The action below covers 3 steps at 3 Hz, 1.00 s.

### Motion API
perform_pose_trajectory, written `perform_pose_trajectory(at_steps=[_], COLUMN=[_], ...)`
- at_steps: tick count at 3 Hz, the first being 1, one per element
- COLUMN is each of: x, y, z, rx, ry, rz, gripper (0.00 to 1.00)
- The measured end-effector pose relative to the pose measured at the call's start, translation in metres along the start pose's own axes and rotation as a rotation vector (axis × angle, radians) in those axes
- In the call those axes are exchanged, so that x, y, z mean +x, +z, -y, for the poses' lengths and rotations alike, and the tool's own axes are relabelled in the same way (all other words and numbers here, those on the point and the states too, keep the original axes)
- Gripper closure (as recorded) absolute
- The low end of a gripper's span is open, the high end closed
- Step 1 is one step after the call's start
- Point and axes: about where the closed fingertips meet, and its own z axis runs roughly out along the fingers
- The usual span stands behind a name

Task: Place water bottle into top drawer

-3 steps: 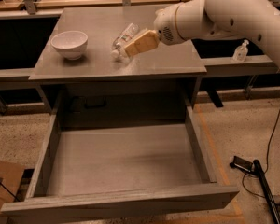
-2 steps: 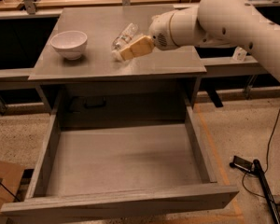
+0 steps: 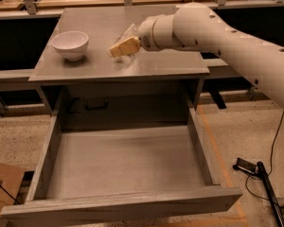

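The water bottle (image 3: 127, 32) lies on its side on the grey table (image 3: 99, 18), right of centre, clear and partly hidden behind my gripper. My gripper (image 3: 124, 47), tan-tipped at the end of the white arm (image 3: 213, 30), reaches in from the right and sits at the bottle's near side, touching or overlapping it. The top drawer (image 3: 123, 203) is pulled fully out below the table's front edge, and its flat bottom holds nothing.
A white bowl (image 3: 70, 44) stands on the table's left side. A lower drawer front with a dark handle (image 3: 95, 106) shows behind the open drawer. A black tool and cables (image 3: 262, 181) lie on the floor at right, cardboard (image 3: 2, 186) at left.
My gripper and arm have moved left across the table, nearing the bottle. The bottle, the bowl and the drawer have stayed where they were.
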Motion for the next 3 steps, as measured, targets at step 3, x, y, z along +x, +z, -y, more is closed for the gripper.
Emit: perform_pose_trajectory(at_steps=[3], x=[0.043], y=[0.086], z=[0.04], rx=[0.151], ry=[0.156], rz=[-0.026], gripper=[0.0])
